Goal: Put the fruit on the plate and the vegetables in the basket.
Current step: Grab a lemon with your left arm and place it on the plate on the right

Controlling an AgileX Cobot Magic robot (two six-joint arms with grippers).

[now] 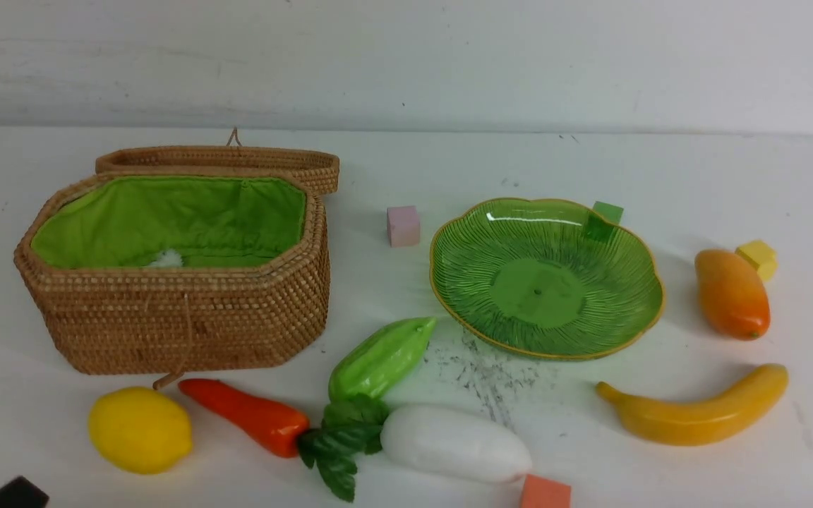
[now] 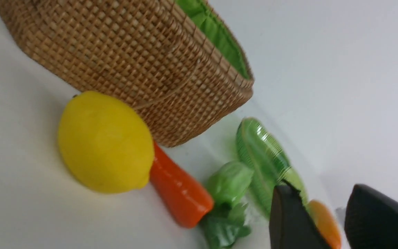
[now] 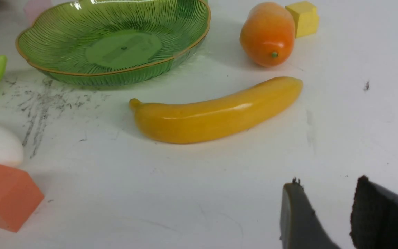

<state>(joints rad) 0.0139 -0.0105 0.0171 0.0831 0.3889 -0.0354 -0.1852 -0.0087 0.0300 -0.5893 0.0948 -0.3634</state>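
The open wicker basket (image 1: 181, 317) with green lining stands at the left, and the green plate (image 1: 618, 310) at centre right holds nothing. In front of the basket lie the lemon (image 1: 140, 429), carrot (image 1: 251, 416), gourd (image 1: 378, 360) and leafy white radish (image 1: 452, 443). The banana (image 1: 696, 413) and mango (image 1: 731, 293) lie right of the plate. My left gripper (image 2: 320, 188) hovers open near the lemon (image 2: 105, 141), holding nothing. My right gripper (image 3: 327, 181) is open and empty, a short way on the near side of the banana (image 3: 216, 112).
Small cubes are scattered about: pink (image 1: 403, 226), green (image 1: 605, 215) behind the plate, yellow (image 1: 757, 257) by the mango, orange (image 1: 545, 492) by the radish. The basket lid (image 1: 223, 159) hangs open behind it. A wall closes the table's far side.
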